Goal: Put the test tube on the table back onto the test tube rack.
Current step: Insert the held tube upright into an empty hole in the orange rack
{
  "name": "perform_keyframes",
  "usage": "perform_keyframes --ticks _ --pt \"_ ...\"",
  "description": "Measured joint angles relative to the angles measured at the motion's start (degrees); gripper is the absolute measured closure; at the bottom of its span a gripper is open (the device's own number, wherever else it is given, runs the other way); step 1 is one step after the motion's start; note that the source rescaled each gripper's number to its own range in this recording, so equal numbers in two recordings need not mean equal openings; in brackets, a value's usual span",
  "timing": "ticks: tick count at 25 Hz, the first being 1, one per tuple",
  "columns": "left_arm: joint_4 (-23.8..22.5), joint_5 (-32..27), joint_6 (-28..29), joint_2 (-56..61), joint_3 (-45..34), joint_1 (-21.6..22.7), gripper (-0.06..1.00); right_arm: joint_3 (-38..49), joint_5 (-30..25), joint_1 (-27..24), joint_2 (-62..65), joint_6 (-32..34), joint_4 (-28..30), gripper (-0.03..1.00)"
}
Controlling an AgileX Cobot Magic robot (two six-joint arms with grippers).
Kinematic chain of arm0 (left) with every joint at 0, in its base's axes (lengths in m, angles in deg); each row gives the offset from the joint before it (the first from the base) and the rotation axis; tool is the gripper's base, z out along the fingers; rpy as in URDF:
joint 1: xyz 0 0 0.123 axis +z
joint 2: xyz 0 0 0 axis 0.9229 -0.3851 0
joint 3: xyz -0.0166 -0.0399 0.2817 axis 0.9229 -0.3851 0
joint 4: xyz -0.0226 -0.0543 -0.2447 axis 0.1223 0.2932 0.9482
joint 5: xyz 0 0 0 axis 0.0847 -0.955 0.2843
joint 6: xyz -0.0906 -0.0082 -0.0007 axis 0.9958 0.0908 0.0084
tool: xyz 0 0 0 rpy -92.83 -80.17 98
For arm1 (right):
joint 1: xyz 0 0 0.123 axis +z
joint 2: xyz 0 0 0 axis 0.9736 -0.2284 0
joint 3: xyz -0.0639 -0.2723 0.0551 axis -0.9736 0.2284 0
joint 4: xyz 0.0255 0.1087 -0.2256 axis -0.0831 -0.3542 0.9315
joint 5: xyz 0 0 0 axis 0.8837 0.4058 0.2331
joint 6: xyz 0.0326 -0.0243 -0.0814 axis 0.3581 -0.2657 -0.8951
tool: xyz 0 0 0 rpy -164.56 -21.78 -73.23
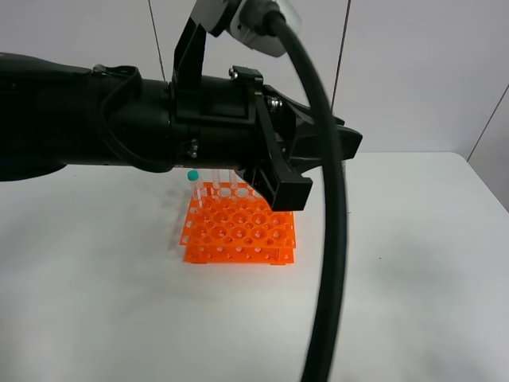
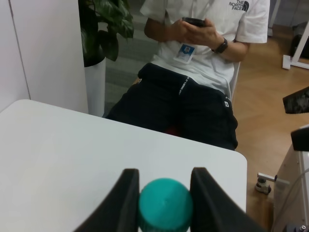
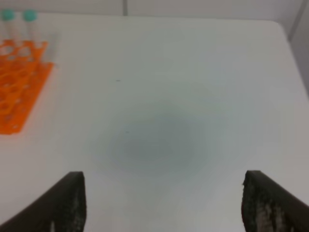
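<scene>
My left gripper (image 2: 164, 181) is shut on the test tube, whose teal-green cap (image 2: 165, 204) sits between the two black fingers; the tube's body is hidden below. In the high view the left arm fills the upper left and its gripper (image 1: 285, 193) hangs over the back right corner of the orange test tube rack (image 1: 238, 231). One teal-capped tube (image 1: 192, 174) stands at the rack's back left. My right gripper (image 3: 169, 203) is open above bare white table (image 3: 159, 96), well to the side of the rack (image 3: 19, 87), where two teal caps (image 3: 30, 15) show.
A thick black cable (image 1: 334, 239) hangs across the middle of the high view. Beyond the table's edge (image 2: 231, 154) a person (image 2: 193, 72) sits with a phone beside a potted plant (image 2: 99, 43). White table (image 1: 413, 263) stretches around the rack.
</scene>
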Motion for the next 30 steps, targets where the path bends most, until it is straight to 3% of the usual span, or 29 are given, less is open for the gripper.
perform_keyframes --ticks 26,30 --pt "-0.2 -1.0 -0.1 0.0 0.0 0.0 0.94 0.0 0.0 0.7 0.0 0.0 -0.1 -0.03" --pt "-1.3 1.4 -0.1 0.1 0.0 0.0 0.94 0.0 0.0 0.7 0.0 0.1 -0.1 -0.03"
